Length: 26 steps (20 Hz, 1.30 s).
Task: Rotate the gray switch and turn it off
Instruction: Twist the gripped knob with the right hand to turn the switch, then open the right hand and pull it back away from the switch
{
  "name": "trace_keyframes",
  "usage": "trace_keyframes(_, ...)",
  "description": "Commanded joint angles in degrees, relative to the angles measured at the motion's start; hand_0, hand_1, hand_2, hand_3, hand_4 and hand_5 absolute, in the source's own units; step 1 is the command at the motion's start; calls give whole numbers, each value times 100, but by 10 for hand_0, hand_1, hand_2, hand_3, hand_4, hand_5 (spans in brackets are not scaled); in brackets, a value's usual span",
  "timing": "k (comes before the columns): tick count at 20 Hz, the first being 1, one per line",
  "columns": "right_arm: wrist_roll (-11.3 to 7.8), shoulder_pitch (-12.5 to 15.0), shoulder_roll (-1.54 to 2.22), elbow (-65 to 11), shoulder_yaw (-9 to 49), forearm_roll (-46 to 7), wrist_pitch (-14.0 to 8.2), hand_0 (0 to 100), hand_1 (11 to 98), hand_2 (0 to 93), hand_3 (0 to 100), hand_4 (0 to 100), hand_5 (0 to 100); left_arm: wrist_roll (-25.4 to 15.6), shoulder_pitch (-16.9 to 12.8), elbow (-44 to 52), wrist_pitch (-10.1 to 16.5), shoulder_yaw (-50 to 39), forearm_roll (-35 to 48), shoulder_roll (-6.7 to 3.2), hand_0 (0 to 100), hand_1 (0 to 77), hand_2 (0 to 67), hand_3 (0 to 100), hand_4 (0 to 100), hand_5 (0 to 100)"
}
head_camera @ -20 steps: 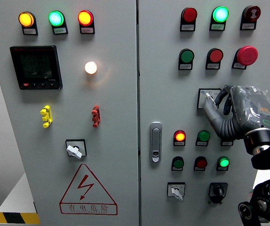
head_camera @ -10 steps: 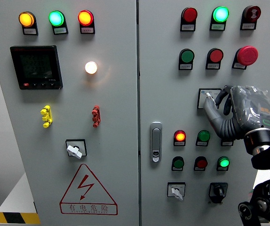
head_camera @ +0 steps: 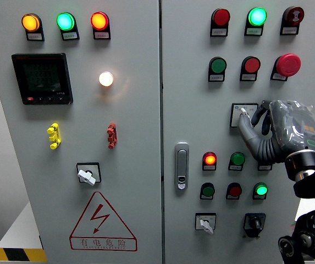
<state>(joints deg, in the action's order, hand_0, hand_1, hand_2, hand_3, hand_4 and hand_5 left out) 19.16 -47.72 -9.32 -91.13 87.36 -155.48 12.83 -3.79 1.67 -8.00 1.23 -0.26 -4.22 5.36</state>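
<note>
Fingers (head_camera: 249,122) of right hand (head_camera: 278,132): curled, grasping gray switch (head_camera: 242,114) on right cabinet door (head_camera: 190,99), beside red-lit indicator (head_camera: 210,159).

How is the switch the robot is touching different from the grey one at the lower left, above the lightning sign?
The switch under the robot hand sits on the right door, and the fingers hide part of that gray switch. The lower-left rotary switch sits on the left door, untouched and in full view, its handle slanting from upper left to lower right. Both have a light handle on a square plate with a dark border.
</note>
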Motion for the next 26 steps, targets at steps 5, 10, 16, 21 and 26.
trace_keyframes(5, 9, 0, 0, -1, 0, 0, 0, 809, 332, 759, 900, 795, 854, 1, 0, 0, 0, 0, 0, 0, 0, 0, 131, 183, 96, 118)
trace_keyframes(10, 9, 35, 0, -36, 9, 0, 0, 861, 273, 691, 901, 796, 853, -8, 0, 0, 0, 0, 0, 0, 0, 0, 131, 183, 96, 118)
trace_keyframes(16, -8, 140, 26, -282, 62, 9, -79, 829, 248, 586, 881, 799, 852, 1, 0, 0, 0, 0, 0, 0, 0, 0, 131, 183, 96, 118)
trace_keyframes(21, -61, 491, 9, -809, 88, 53, -114, 808, 264, 571, 860, 701, 845, 1, 0, 0, 0, 0, 0, 0, 0, 0, 131, 183, 96, 118)
trace_keyframes(26, -359, 1001, 17, -1521, 132, 71, -185, 793, 283, 511, 735, 595, 818, 1, 0, 0, 0, 0, 0, 0, 0, 0, 131, 183, 95, 118)
